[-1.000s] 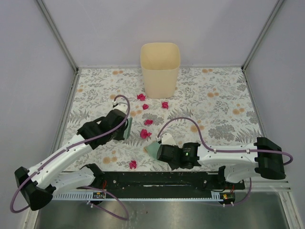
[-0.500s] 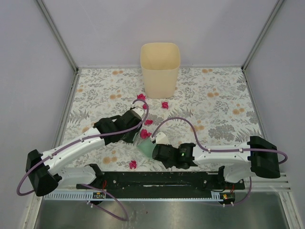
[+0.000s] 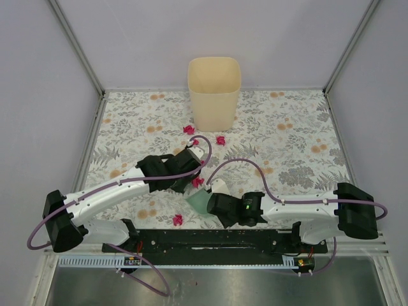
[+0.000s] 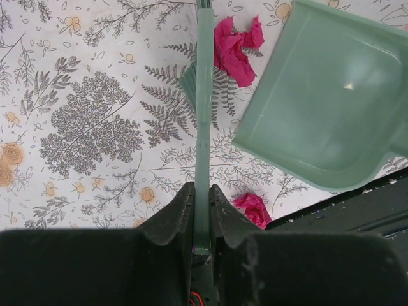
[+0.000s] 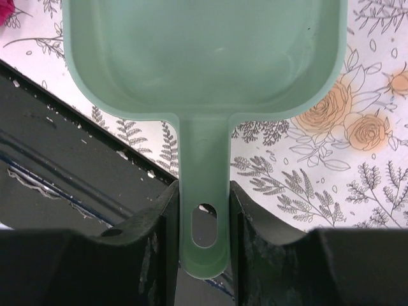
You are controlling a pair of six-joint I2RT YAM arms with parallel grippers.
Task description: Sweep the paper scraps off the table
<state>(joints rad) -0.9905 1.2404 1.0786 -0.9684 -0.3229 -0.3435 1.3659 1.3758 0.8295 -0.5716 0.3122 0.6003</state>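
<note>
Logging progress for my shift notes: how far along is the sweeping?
Done: nothing; the dustpan is empty. In hand: left claw clamps the brush, right claw the dustpan handle, one scrap lying between brush and pan mouth. Left: at least two scraps by the bin and another near the table's front edge.

Your two arms: white shells, black joints.
Your left arm and right arm each trail a purple cable; the fingers are matte black, a green light dots the right wrist, and a black rail joins both bases.
</note>
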